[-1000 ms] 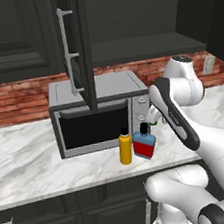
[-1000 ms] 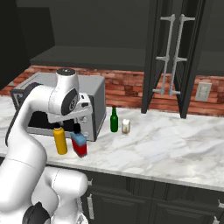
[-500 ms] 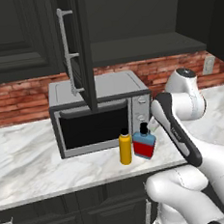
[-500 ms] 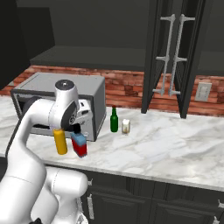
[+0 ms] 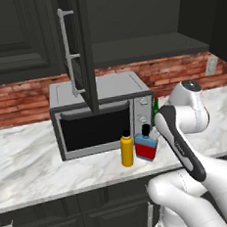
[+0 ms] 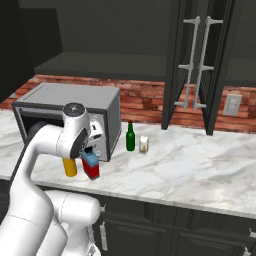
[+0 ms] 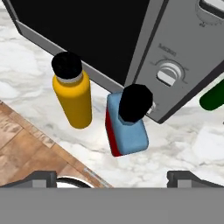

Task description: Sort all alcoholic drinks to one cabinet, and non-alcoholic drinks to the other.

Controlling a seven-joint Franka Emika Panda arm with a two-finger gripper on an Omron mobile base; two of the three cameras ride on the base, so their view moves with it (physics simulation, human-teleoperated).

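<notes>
The flat-sided blue-and-red bottle (image 7: 128,129) with its black cap stands on the marble counter right below my open gripper (image 7: 114,179), whose jaws are spread wide with nothing between them. To its left stands the yellow-orange bottle (image 7: 74,98), also black-capped. Both show in front of the microwave in the base views: blue-red bottle (image 5: 145,146) (image 6: 91,166), yellow-orange bottle (image 5: 127,151) (image 6: 70,167). The slim green bottle (image 6: 130,137) (image 7: 213,97) and the small cream container (image 6: 144,145) stand to the right of the microwave. My gripper (image 6: 90,148) hangs just above the blue-red bottle's cap.
The grey microwave (image 5: 101,114) stands against the brick wall right behind the two bottles. Upper cabinet doors (image 6: 200,65) hang open over the counter, one door (image 5: 78,55) above the microwave. Bare marble counter (image 6: 190,165) stretches to the right.
The arm has swung down and forward, bringing the hand lower over the blue-red bottle. The jaws stayed wide apart, and the bottles have not moved.
</notes>
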